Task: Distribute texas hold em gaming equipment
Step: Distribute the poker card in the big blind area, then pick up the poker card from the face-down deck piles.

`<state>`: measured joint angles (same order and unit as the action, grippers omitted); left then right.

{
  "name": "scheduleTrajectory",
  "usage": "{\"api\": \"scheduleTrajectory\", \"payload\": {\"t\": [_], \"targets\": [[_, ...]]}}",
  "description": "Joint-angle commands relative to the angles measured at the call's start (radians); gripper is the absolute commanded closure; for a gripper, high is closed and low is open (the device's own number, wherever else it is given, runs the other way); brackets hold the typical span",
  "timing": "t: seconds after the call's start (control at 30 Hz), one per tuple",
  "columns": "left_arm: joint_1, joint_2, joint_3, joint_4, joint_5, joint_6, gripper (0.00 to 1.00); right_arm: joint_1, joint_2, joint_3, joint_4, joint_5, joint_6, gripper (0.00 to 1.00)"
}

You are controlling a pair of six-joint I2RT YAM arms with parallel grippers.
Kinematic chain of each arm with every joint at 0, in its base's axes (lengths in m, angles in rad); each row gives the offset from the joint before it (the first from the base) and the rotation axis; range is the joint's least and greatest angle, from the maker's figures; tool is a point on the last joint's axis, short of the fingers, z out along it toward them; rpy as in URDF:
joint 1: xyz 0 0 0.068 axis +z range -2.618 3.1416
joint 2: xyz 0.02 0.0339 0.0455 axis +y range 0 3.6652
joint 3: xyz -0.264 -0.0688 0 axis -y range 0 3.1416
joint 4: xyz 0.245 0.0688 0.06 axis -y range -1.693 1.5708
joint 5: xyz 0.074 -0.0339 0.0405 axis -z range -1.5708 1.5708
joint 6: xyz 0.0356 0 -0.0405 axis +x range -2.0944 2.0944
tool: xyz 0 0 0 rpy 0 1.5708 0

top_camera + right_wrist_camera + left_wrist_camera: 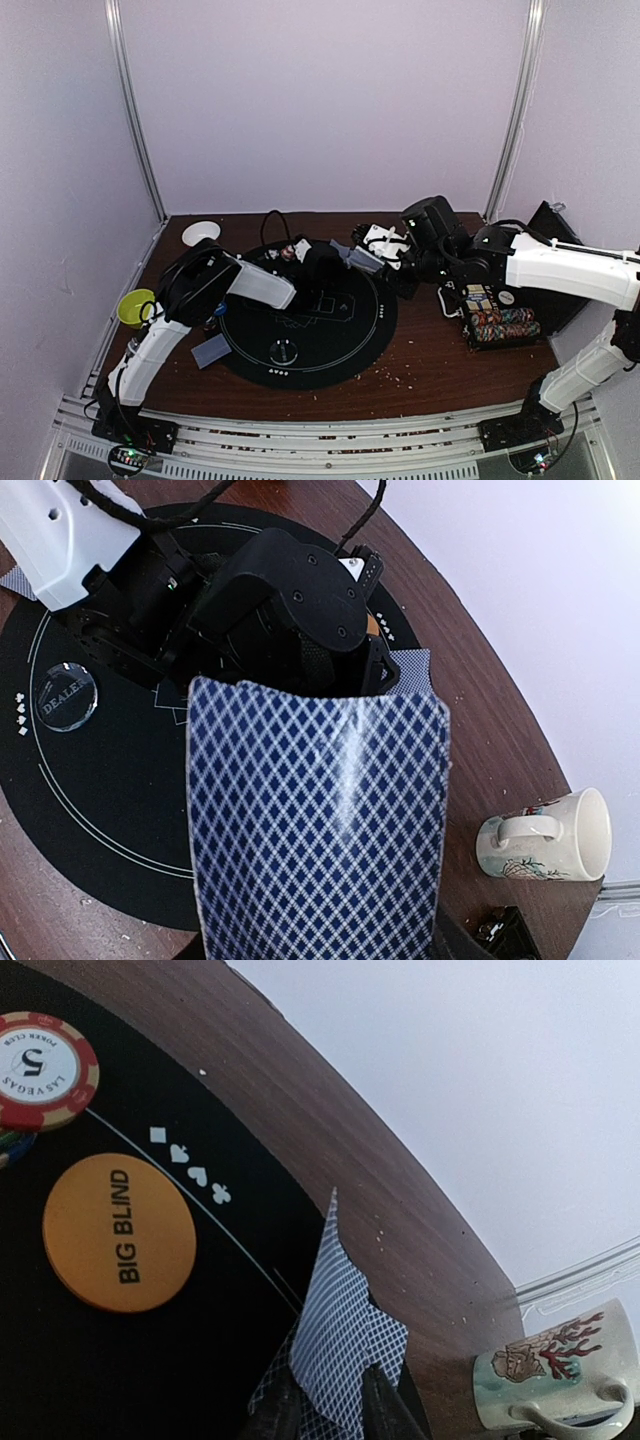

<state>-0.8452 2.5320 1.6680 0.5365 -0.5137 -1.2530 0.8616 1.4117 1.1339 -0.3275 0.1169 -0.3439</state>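
My right gripper (368, 258) is shut on a deck of blue diamond-backed cards (320, 830), which fills the right wrist view and hides the fingers. It hangs over the far edge of the round black mat (300, 345). My left gripper (318, 262) is just left of it, low over the mat, with its fingers (275, 1410) apart. A few cards (345, 1330) stand loosely tilted between them. An orange BIG BLIND disc (118, 1232) and a red striped poker chip (45, 1070) lie on the mat nearby. A clear DEALER disc (65, 697) lies on the mat's near side.
More cards (212, 350) lie at the mat's left edge. A rack of striped chips (500, 322) stands at the right. A coral-printed mug (550, 835) stands on the brown table beyond the mat. A yellow-green bowl (135, 307) and a white bowl (201, 232) are at the left.
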Motion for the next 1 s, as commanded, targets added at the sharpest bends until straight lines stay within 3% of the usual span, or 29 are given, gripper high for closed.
{"api": "scheduleTrajectory", "payload": {"t": [0.0, 0.37, 0.5, 0.83, 0.97], "targets": [[-0.013, -0.012, -0.019, -0.029, 0.034, -0.062, 0.77, -0.005, -0.03, -0.006, -0.001, 0.021, -0.001, 0.53], [-0.013, -0.08, -0.076, -0.096, 0.042, -0.088, 0.77, -0.005, -0.022, -0.007, 0.005, 0.018, -0.007, 0.54], [-0.012, -0.141, -0.145, -0.052, 0.046, -0.096, 0.77, -0.007, -0.024, -0.007, 0.008, 0.023, -0.013, 0.53], [0.016, -0.342, -0.308, -0.032, 0.106, 0.031, 0.73, -0.008, -0.023, -0.009, 0.019, 0.016, -0.024, 0.53], [0.031, -0.484, -0.424, 0.05, 0.169, 0.161, 0.64, -0.009, -0.015, 0.006, 0.007, 0.016, -0.042, 0.53]]}}
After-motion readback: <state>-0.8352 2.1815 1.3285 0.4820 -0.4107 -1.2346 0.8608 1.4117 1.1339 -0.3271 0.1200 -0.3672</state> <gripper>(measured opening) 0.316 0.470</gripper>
